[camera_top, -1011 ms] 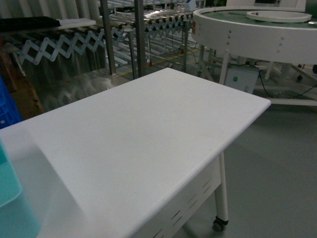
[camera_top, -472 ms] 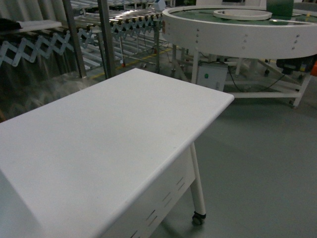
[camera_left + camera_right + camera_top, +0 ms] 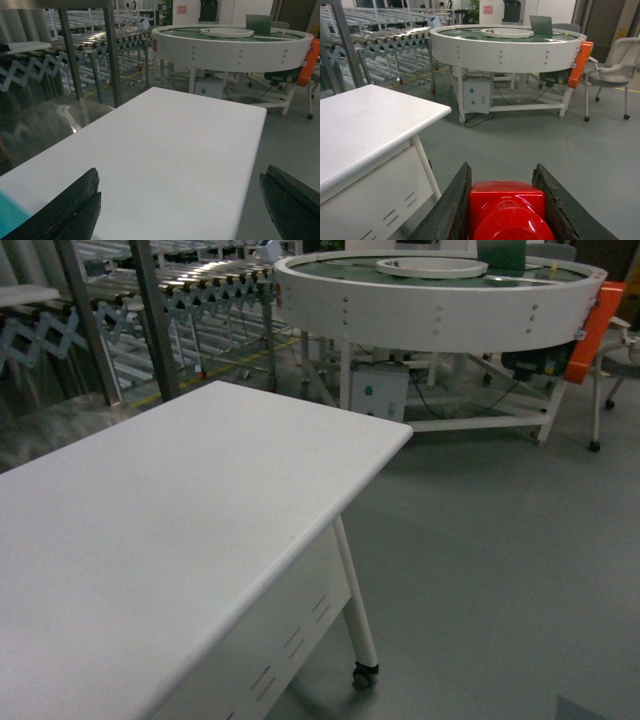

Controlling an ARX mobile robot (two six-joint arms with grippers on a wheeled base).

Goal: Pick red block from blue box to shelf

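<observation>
Clearly the right gripper (image 3: 506,200) clenches the red block (image 3: 506,212) by its flat sides beyond the white table (image 3: 365,125); light, stiff, glossy, likely slippery. Left gripper (image 3: 182,200) gapes empty.

The right gripper (image 3: 506,210) is clamped on the red block (image 3: 507,210), its two dark fingers (image 3: 451,207) pressed against the block's left and right faces; it hangs over the floor, to the right of the table (image 3: 365,125). The left gripper (image 3: 182,200) has its jaws spread wide apart with nothing between them, and hovers above the table, one finger (image 3: 65,210) over the top, the other past the table's right edge
</observation>
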